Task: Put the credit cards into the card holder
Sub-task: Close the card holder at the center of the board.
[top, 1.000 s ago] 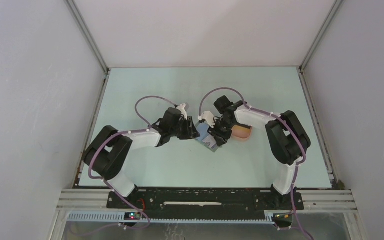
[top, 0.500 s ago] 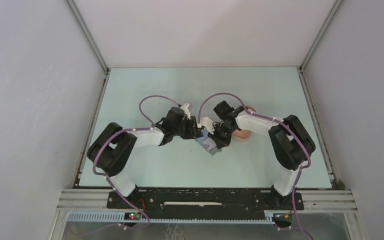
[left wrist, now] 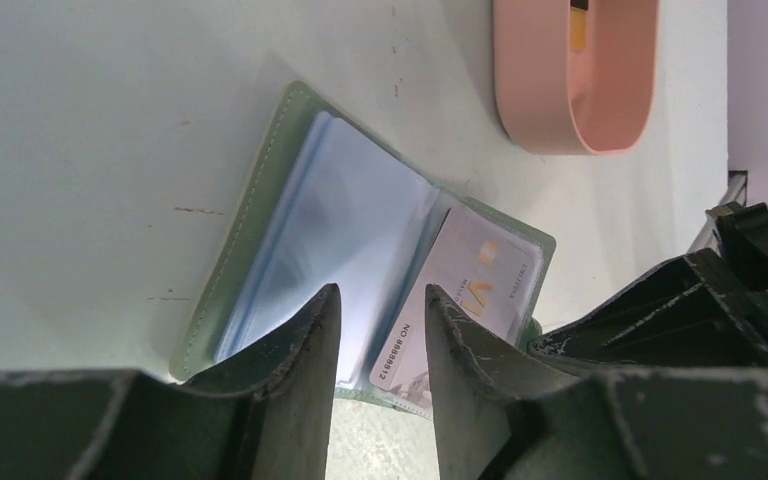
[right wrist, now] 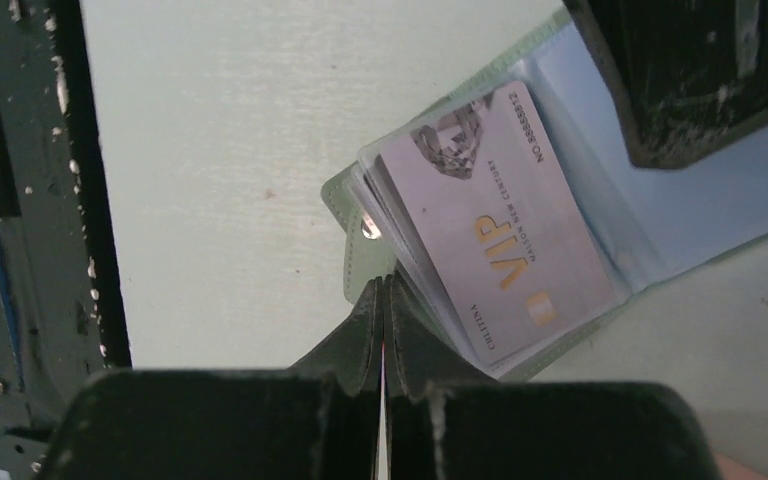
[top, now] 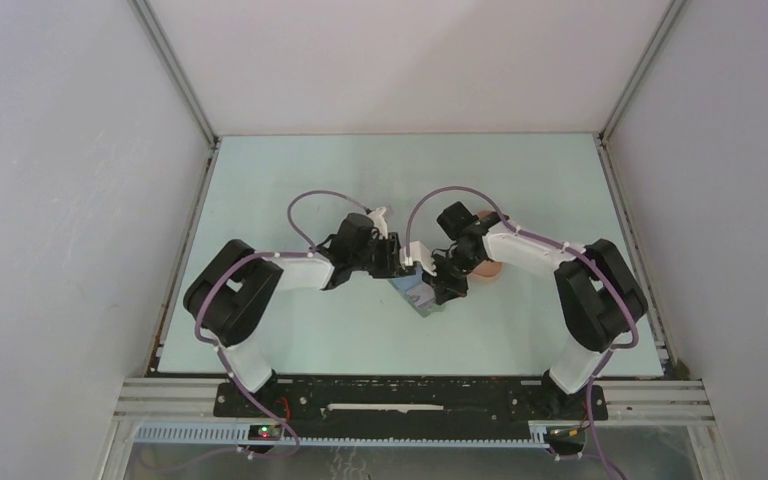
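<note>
I have plenty of bare table (top: 310, 330) around me. The holder (left wrist: 250, 215) lies open and flat near the middle, well away from every table edge and from the walls. The tight spot is between my own two claws, which meet over the holder from opposite sides and stand just beside each other.

My left claw (left wrist: 380, 300) is released. Its fingers (left wrist: 305, 350) stand apart over the near edge of the holder, and through the gap I see sleeves (left wrist: 340, 220) and card, with nothing pinched between them. My right claw (right wrist: 382, 295) is clenched, the fingers pressed flat together with no object showing between them. Their tips sit at the holder's outer edge, right beside the tab with the metal snap (right wrist: 369, 228). I cannot tell whether they touch the tab.

The holder's green cover frames a stack of clear sleeves. On the half next to the snap, the silvery card (right wrist: 500, 225) with gold "VIP" lettering lies in the sleeves, its edges inside the cover's outline. The other half shows only bluish, empty-looking plastic.

The pink tray (left wrist: 572, 146) stands on the table beyond the holder, apart from it, with a strip of bare surface between. A dark and yellow sliver (left wrist: 577, 8) shows inside the tray where the left wrist view is cropped, too little for me to say what it is.
</note>
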`<state>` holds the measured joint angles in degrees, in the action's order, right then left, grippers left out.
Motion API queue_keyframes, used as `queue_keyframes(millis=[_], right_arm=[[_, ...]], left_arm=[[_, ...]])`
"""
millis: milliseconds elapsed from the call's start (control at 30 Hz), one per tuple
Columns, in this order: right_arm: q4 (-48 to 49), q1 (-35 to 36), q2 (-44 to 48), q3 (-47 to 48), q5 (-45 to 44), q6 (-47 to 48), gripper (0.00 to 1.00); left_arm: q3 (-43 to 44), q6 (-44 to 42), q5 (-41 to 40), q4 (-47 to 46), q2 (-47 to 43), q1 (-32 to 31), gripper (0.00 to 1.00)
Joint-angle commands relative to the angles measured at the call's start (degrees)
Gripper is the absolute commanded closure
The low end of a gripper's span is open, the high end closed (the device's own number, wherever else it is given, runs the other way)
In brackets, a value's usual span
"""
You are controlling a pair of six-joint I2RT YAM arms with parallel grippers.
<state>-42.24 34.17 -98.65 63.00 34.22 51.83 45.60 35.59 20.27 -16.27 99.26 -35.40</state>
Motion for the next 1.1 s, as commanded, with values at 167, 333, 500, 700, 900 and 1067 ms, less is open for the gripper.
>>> queue_keyframes(millis=[167, 333, 500, 700, 900, 1067], right_arm=[[-8.5, -0.5, 4.1, -0.3, 6.9, 21.3, 1.00], [-9.0, -0.4, 6.7, -3.5, 7.3, 30.0, 1.00], [-6.1, -0.6, 8.5, -6.7, 6.6, 31.3, 1.00], [-4.9, -1.0, 10.7, -9.0, 6.2, 31.8, 0.95], [-10.5, -2.7, 9.6, -2.9, 11.7, 27.6, 0.53], [-12.1, -0.9, 3.8, 1.8, 9.6, 28.0, 0.37]], left_arm=[[3.8, 1.3, 4.4, -2.4, 3.4, -0.5, 0.59], [4.1, 1.8, 5.2, -2.3, 4.6, -0.5, 0.59], [4.7, 1.8, 5.7, -1.6, 5.6, -0.5, 0.60], [5.0, 1.2, 5.9, -0.9, 4.7, -0.5, 0.60], [4.5, -3.3, -1.0, 5.0, -3.1, 0.1, 0.57], [1.2, -5.9, -7.3, 7.6, -10.6, 3.3, 0.39]])
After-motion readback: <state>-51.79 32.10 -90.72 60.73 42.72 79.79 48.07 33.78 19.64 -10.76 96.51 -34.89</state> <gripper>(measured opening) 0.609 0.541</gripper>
